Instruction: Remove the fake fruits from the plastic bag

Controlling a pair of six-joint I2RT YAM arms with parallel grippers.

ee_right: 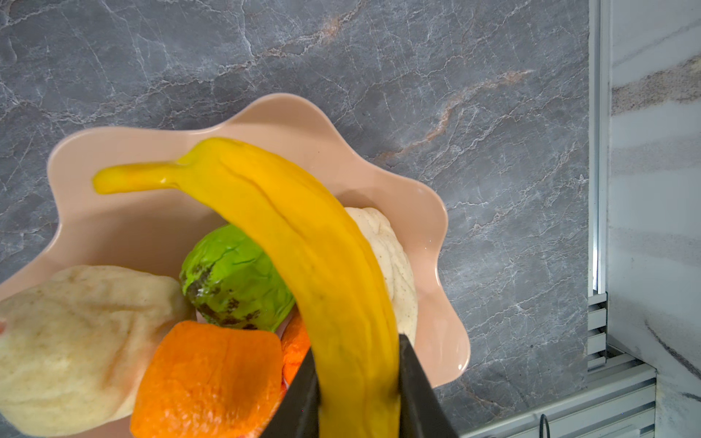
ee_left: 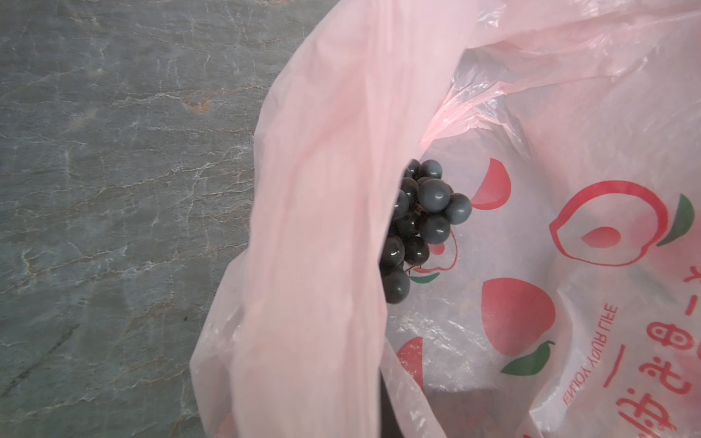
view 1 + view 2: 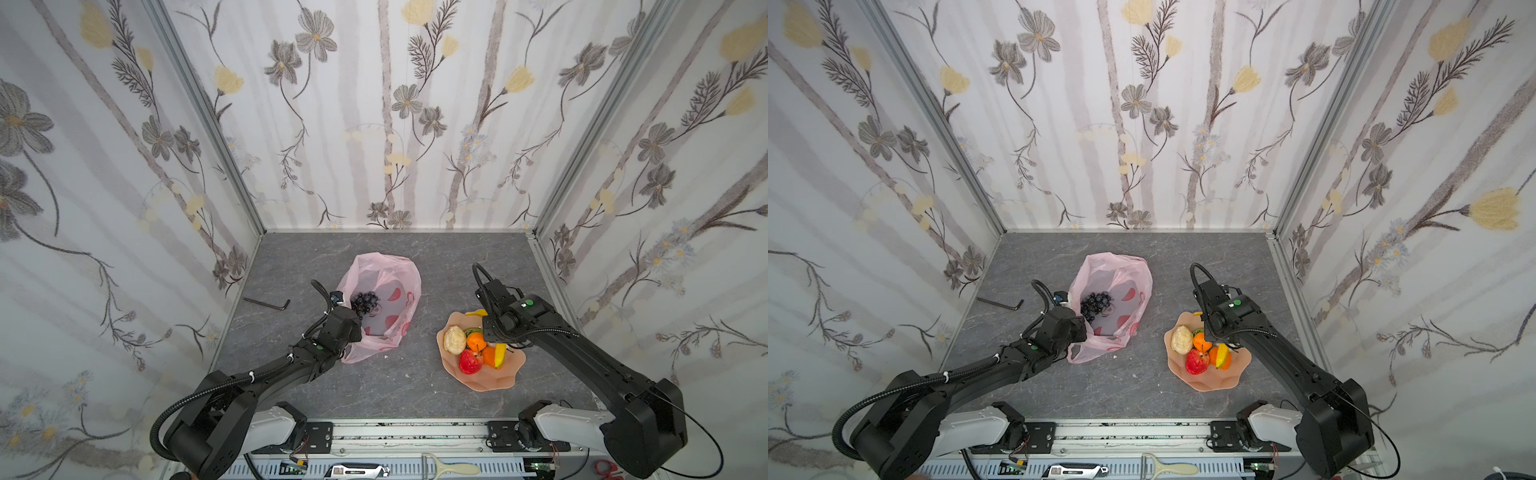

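My left claw (image 3: pixel 353 332) is pressed together at the near rim of the plastic bag (image 3: pixel 390 274). Its tips are hidden under the wrist, so I take it, rather than see it, that it pinches the film to hold the mouth wide. That leaves the grape bunch (image 2: pixel 421 223) exposed on the bag's floor, the only fruit I can make out inside.

My right claw (image 1: pixel 356 349) pinches the banana (image 1: pixel 299 227) around its middle, holding it over the peach dish (image 3: pixel 490 384) on the table (image 3: pixel 374 390). There the apple (image 3: pixel 471 360), an orange (image 3: pixel 476 341), the green fruit (image 1: pixel 235 277) and a beige lump (image 3: pixel 454 339) sit piled. I judge the banana goes down there next, then the grapes.
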